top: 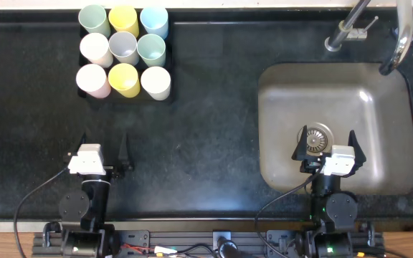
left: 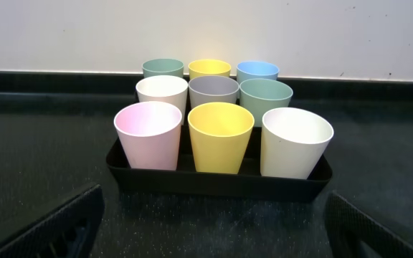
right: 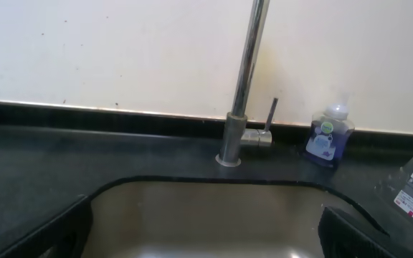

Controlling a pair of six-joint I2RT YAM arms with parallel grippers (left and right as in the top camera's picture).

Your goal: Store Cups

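Nine upright cups [left: 220, 136] fill the black tray [left: 214, 183]

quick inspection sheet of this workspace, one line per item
surface: dark speckled worktop, sink set in on the right
job's things: nine cups upright, three by three, in a black tray
clutter: soap bottle beside the tap
claws: left claw open above bare worktop, facing the tray; right claw open above the sink
cables: black cables loop from both arm bases
surroundings: white wall behind
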